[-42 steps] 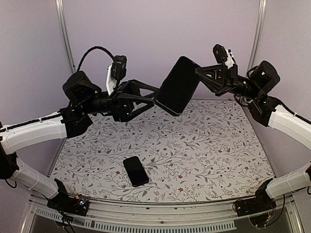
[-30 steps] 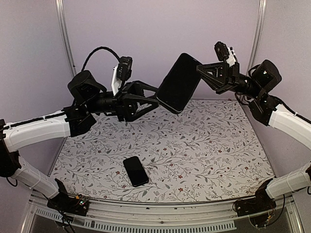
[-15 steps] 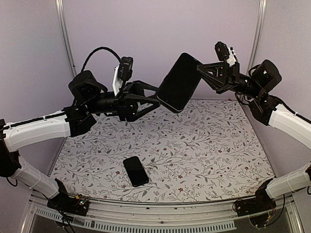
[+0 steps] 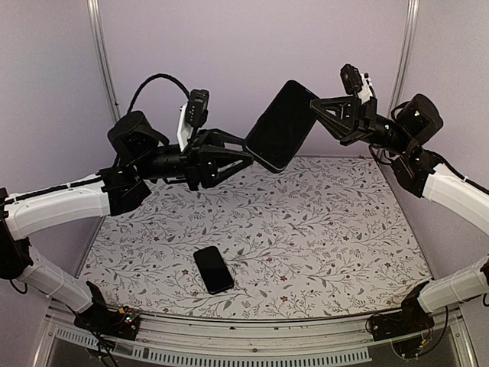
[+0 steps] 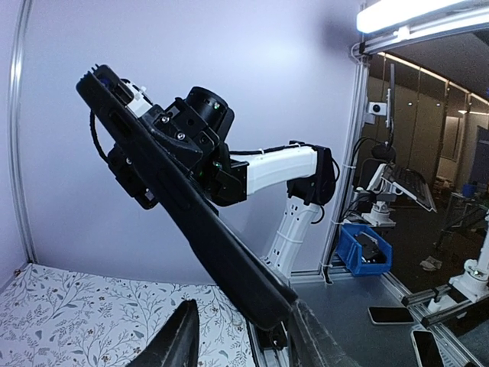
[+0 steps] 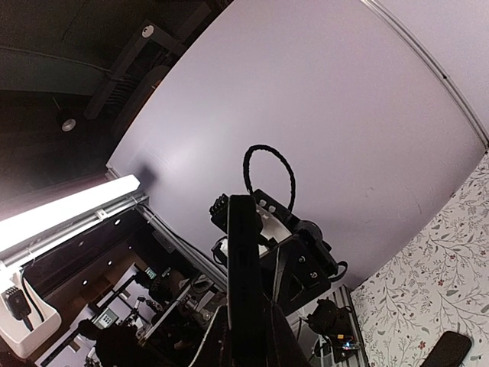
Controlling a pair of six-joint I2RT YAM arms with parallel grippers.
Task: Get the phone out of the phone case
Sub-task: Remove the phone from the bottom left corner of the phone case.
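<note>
A black phone case (image 4: 281,126) hangs tilted in the air above the far side of the table. My right gripper (image 4: 315,109) is shut on its upper right end; in the right wrist view (image 6: 248,336) the case (image 6: 246,267) stands edge-on between the fingers. My left gripper (image 4: 248,155) is open at the case's lower left end. In the left wrist view (image 5: 241,336) the case's end (image 5: 191,206) sits between the spread fingers, close to the right one. A small black phone (image 4: 212,269) lies flat on the table near the front. I cannot tell what the case holds.
The table has a floral-patterned cloth (image 4: 328,229). Metal frame posts (image 4: 102,53) stand at the back corners before a plain purple wall. Both arms reach high over the back half of the table.
My left gripper's jaws have partly closed at the case's lower end. The case has shifted slightly up and right in my right gripper. The phone on the table has not moved.
</note>
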